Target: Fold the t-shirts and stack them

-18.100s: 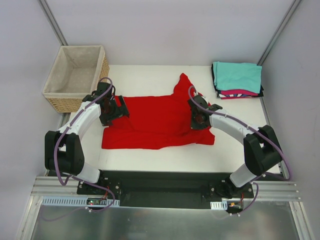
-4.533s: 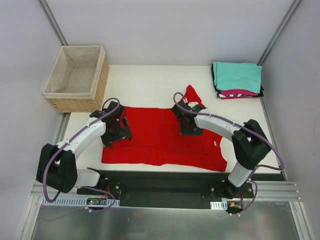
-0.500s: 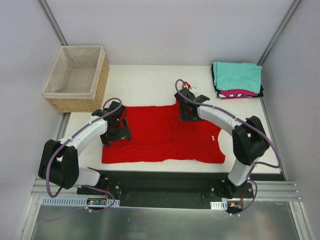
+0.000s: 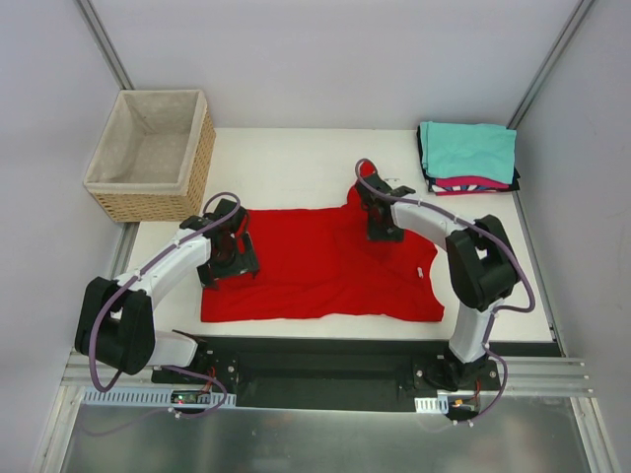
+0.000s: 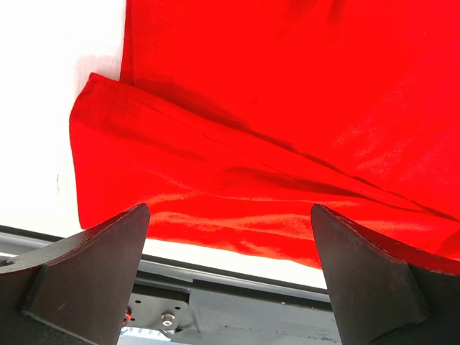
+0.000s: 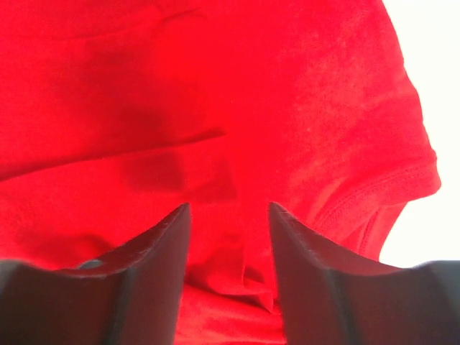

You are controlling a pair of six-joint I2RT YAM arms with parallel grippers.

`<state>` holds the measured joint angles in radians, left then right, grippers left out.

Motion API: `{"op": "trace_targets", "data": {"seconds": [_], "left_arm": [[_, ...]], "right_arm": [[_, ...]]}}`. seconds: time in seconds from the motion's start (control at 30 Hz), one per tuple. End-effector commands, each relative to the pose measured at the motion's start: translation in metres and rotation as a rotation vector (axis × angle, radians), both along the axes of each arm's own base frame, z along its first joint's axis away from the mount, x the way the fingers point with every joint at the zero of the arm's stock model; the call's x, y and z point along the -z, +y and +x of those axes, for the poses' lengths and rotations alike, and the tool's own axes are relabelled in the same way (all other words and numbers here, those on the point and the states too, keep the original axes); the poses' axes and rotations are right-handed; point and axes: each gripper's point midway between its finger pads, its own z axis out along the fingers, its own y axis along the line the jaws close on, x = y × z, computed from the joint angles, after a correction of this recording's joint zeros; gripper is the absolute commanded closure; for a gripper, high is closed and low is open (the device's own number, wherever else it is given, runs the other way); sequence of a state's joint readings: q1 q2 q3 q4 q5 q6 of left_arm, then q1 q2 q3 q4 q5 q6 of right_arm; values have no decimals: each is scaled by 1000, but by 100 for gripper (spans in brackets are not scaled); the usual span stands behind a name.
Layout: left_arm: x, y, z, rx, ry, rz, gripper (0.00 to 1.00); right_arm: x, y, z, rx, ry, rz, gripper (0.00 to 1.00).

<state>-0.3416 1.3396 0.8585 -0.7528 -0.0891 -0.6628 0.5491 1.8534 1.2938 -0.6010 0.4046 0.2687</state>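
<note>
A bright red t-shirt [image 4: 315, 264] lies spread flat across the middle of the white table [image 4: 286, 163]. My left gripper [image 4: 227, 254] hovers over its left edge, jaws wide open and empty; in the left wrist view the left gripper [image 5: 228, 210] frames the shirt's rumpled hem [image 5: 215, 215]. My right gripper [image 4: 381, 215] is down on the upper right part by the raised sleeve [image 4: 366, 180]. In the right wrist view the right gripper [image 6: 230, 208] stands half open, with a small ruck of red cloth [image 6: 248, 269] between its fingers. Folded teal, pink and black t-shirts [image 4: 468, 153] are stacked at the back right.
A wicker basket [image 4: 148, 153] with beige lining sits at the back left, off the table's corner. The black mounting rail [image 4: 315, 370] runs along the near edge, just below the shirt's hem. Grey walls close in on three sides.
In the last half second the right gripper has shifted slightly right and away from the sleeve, and its jaws have narrowed. The left arm has hardly moved. Since earlier, the shirt has been spread flatter.
</note>
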Motion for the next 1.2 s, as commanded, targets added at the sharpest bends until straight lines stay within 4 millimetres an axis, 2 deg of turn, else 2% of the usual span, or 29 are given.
{"op": "trace_targets", "data": {"seconds": [0.0,0.03,0.07,0.13,0.4,0.87,1.1,1.17], "left_arm": [[-10,-1,7,23,-36,8,4],[-10,-2,7,23,-35,8,4],[-10,-1,8,23,-37,9,4],[-10,-1,8,24,-37,11,4],[-8,0,8,20,-27,16,4],[-8,-1,7,18,-23,16,5],[-8,-1,7,18,-23,16,5],[-9,-1,8,17,-28,16,5]], "right_arm": [[0,4,13,16,-14,40,54],[-1,4,14,18,-15,47,57],[0,3,14,19,-13,47,64],[2,2,15,22,-7,45,69],[9,-3,17,41,3,60,75],[17,-2,16,48,23,83,99],[18,-2,16,53,22,85,99],[12,-2,16,50,9,89,99]]}}
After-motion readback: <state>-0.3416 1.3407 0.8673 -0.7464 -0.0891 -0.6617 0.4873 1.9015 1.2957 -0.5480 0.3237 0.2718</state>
